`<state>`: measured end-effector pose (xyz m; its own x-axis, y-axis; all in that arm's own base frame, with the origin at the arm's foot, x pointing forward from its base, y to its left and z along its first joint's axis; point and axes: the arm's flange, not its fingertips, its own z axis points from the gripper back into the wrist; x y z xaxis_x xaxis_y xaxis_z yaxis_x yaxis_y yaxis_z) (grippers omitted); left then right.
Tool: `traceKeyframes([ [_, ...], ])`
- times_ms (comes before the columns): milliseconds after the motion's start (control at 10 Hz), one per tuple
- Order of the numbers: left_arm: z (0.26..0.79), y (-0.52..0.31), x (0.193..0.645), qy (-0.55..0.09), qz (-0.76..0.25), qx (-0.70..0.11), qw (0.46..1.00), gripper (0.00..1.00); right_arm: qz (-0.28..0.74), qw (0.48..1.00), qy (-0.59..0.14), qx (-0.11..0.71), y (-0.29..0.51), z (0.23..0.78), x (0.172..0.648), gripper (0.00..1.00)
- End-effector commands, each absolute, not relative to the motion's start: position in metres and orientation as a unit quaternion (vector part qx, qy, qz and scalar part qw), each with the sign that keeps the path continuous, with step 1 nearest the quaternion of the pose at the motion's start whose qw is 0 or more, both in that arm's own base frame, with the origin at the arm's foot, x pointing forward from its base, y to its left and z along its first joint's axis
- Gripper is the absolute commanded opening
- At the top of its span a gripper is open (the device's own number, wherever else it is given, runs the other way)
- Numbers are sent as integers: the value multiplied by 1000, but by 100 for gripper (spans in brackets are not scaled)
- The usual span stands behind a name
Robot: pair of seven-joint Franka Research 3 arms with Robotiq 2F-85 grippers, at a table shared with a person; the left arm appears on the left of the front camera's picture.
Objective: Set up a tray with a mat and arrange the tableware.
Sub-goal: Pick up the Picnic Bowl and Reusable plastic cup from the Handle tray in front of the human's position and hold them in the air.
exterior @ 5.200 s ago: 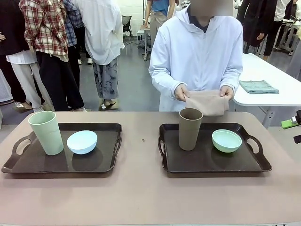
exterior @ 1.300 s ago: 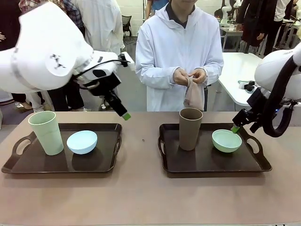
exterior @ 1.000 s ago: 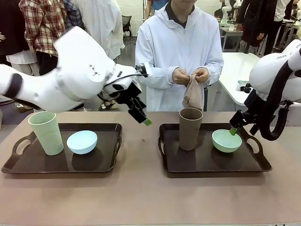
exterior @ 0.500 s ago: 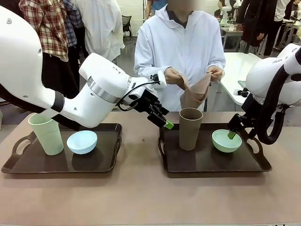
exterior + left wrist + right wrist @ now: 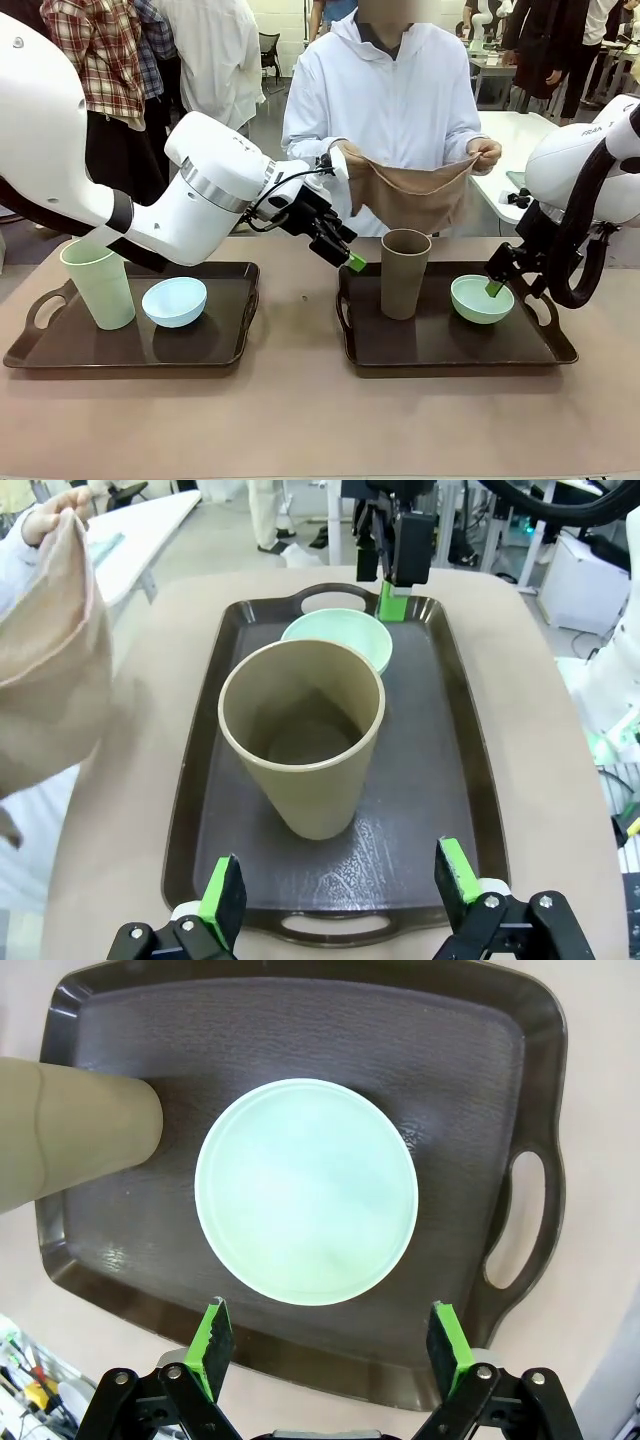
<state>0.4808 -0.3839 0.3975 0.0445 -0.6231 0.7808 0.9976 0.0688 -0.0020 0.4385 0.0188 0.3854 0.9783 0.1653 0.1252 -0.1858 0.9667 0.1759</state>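
Left gripper [image 5: 340, 900] is wide open just short of the brown tumbler [image 5: 302, 742] standing on the dark tray [image 5: 425, 800]; right gripper [image 5: 330, 1345] hangs open over the mint bowl [image 5: 305, 1190] beside it. Both look like light, stiff, slick plastic, so I'd squeeze the tumbler mid-wall, the bowl at its rim.

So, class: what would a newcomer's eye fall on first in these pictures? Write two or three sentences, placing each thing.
The big white left arm stretches across the middle, its open left gripper close to the brown tumbler on the right-hand tray. Behind that tumbler, the person at the far side holds a tan mat spread wide. The open right gripper hovers over the mint green bowl.
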Motion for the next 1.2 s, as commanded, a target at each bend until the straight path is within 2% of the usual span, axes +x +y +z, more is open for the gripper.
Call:
traceKeyframes([
  [0, 396, -387, 480, -316, -615, -295, 659, 100, 91, 990, -54, 92, 19, 385, 438, 100],
  [200, 397, -385, 480, -315, -615, -297, 659, 100, 109, 989, -37, 94, 24, 379, 443, 100],
  [300, 398, -382, 485, -317, -630, -316, 634, 100, 115, 988, -32, 95, 24, 375, 448, 100],
  [400, 391, -382, 490, -356, -646, -327, 591, 100, 118, 989, -29, 89, 24, 370, 451, 100],
  [700, 365, -383, 516, -373, -672, -333, 546, 100, 119, 989, -30, 83, 22, 362, 457, 100],
  [1100, 322, -392, 538, -358, -647, -336, 583, 100, 126, 986, -54, 92, 16, 356, 471, 100],
])
